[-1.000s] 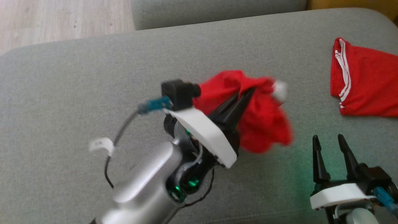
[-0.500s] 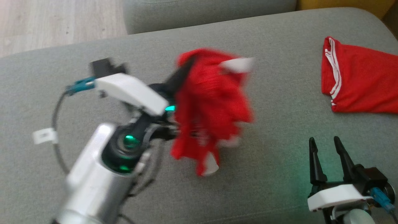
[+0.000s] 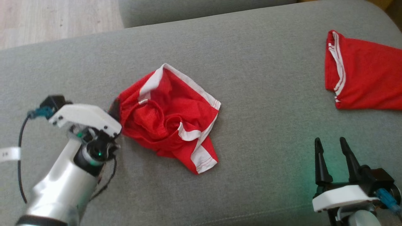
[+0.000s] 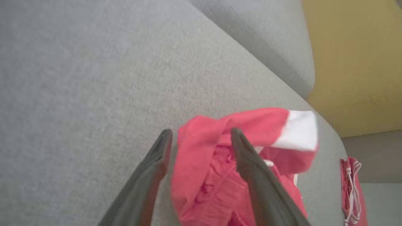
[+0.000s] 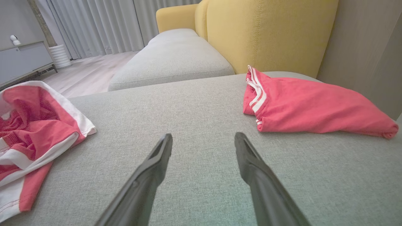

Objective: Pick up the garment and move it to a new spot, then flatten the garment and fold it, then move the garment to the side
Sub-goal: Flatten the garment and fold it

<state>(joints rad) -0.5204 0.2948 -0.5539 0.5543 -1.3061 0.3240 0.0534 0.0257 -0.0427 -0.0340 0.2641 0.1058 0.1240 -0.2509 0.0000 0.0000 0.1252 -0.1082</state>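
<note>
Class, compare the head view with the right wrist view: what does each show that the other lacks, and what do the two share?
The head view adds the left gripper and its silver arm, at the left edge of the crumpled red garment. The right wrist view adds the pale curtains and a grey cabinet. Both share the crumpled red garment, the second red garment lying flatter, the grey cushion and the open right gripper.
</note>
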